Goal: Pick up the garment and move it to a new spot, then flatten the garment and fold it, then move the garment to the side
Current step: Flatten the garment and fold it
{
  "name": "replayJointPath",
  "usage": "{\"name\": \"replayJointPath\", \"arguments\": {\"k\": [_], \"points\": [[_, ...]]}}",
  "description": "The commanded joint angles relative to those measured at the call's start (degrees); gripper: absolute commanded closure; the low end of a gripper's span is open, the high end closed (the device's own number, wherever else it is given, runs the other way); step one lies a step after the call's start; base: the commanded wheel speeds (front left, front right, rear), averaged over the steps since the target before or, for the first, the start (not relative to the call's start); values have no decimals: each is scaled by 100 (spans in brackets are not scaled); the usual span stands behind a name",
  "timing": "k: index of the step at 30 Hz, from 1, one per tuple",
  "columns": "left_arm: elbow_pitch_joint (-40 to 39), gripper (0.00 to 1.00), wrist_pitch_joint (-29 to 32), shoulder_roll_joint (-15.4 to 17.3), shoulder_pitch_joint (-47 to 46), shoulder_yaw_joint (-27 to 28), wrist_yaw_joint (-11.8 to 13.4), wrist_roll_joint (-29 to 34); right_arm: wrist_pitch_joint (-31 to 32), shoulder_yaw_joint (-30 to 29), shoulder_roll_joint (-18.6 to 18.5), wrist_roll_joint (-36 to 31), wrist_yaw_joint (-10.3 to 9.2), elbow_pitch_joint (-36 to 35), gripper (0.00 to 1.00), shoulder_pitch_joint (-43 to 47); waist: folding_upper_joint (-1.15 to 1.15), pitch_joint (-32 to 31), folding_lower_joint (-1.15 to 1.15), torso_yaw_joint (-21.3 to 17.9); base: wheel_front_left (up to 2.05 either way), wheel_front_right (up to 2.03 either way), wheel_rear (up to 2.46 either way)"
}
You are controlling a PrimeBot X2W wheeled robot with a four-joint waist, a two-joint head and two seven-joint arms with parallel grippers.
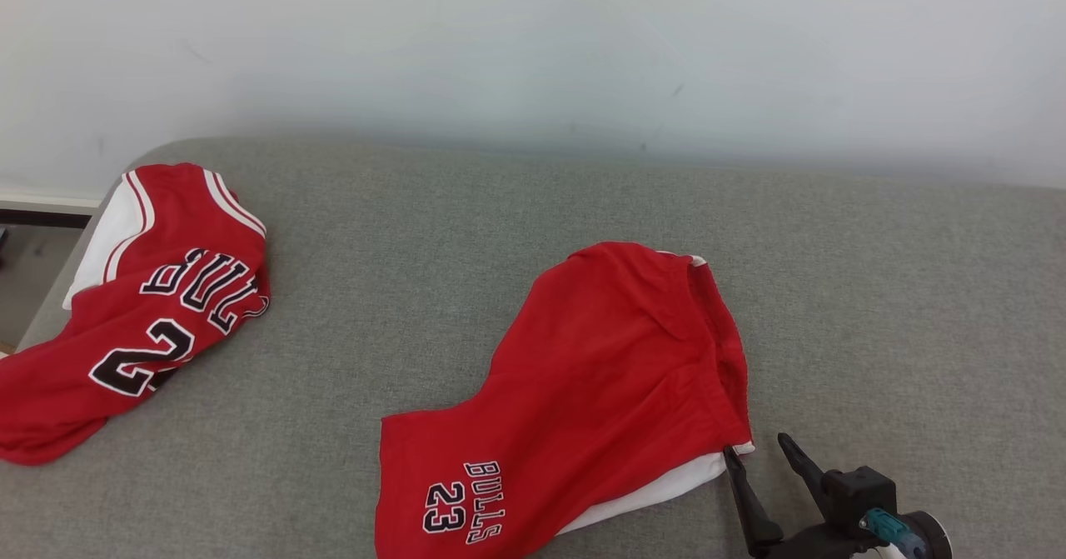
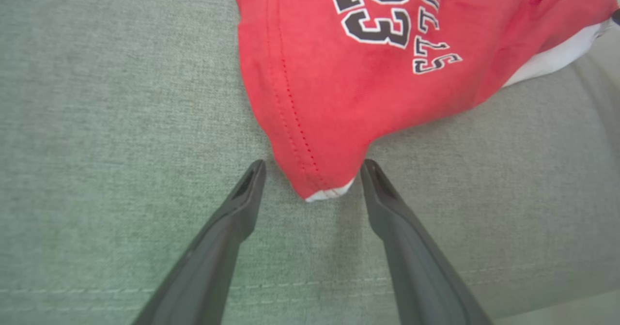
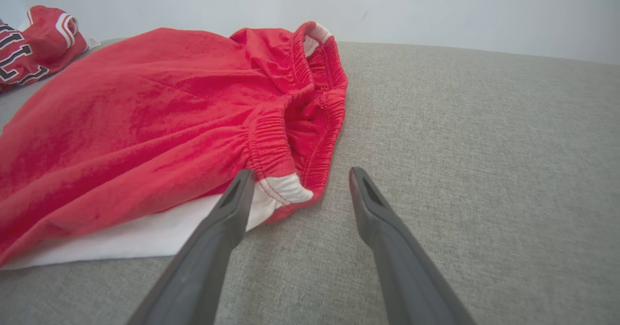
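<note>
Site: a white wall (image 1: 533, 42) stands behind a worktop (image 1: 874, 292) covered in grey fabric.

Task item: red shorts (image 1: 600, 376) lie spread on the worktop, centre to front. The elastic waistband points to the right. The leg printed "BULLS 23" reaches the front edge. A white panel shows along the lower right side.

Other item: a red jersey (image 1: 141, 309) lies crumpled at the left end of the worktop, well apart from the shorts.

Right hand (image 3: 301, 171): fingers spread wide, holding nothing. It sits at the near corner of the waistband, with one finger just over the white trim.

Left hand (image 2: 314, 162): fingers spread wide, holding nothing. The hem corner of the printed leg lies between the fingertips, resting on the worktop.
</note>
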Motion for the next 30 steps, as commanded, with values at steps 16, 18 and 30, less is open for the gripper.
{"name": "replayJointPath", "arguments": {"k": [16, 18, 30], "points": [[289, 100, -28, -350, -302, 34, -163, -82, -1, 978, -310, 218, -11, 1275, 100, -823, 0, -88, 0, 172, 0, 0, 0], [283, 100, -28, -322, -254, 45, -156, -64, -2, 988, -342, 274, -11, 1269, 100, -807, 0, -111, 0, 164, 0, 0, 0], [-28, 100, -28, -118, 38, 377, -166, 91, -3, 903, -349, 567, -11, 884, 100, -312, 0, -205, 0, 65, 0, 0, 0]]}}
